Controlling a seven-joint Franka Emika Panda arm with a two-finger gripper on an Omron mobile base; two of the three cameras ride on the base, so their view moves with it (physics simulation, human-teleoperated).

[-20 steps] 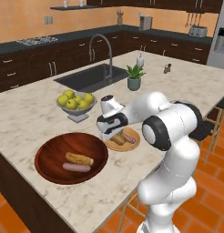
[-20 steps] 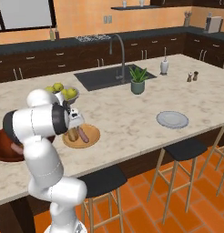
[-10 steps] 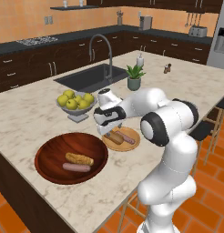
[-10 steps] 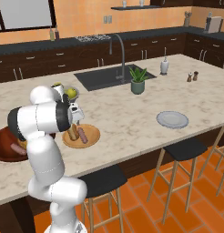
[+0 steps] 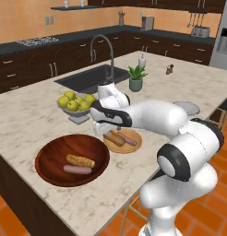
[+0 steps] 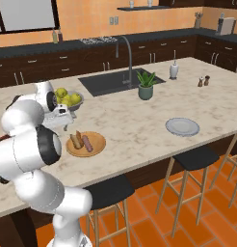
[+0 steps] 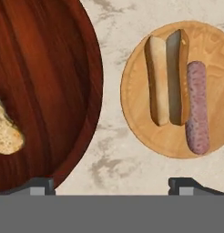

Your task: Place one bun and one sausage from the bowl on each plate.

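The wooden bowl (image 5: pixel 50 156) (image 7: pixel 45 68) holds one bun (image 5: pixel 80 161) (image 7: pixel 4 132) and one sausage (image 5: pixel 77 169). To its right, the tan plate (image 5: pixel 134 147) (image 6: pixel 96 147) (image 7: pixel 136 95) carries a split bun (image 5: pixel 115 138) (image 6: pixel 76 140) (image 7: pixel 157 77) with a sausage (image 5: pixel 130 139) (image 6: pixel 86 143) (image 7: pixel 197 107) lying alongside it. My gripper (image 5: pixel 108 130) (image 6: pixel 62 126) (image 7: pixel 111 184) hangs open above the counter between bowl and tan plate, with nothing between its fingertips (image 7: pixel 186 184). The grey-white plate (image 5: pixel 187 108) (image 6: pixel 182 126) lies bare far to the right.
A grey pedestal bowl of apples (image 5: pixel 76 103) (image 6: pixel 66 99) stands just behind my gripper. Further back are the sink (image 5: pixel 90 78), the faucet (image 5: pixel 104 48) and a potted plant (image 5: pixel 136 78) (image 6: pixel 145 87). The counter's front edge runs close below bowl and plate.
My gripper has opened and risen off the tan plate, leaving the food lying there. It has drifted a little toward the bowl.
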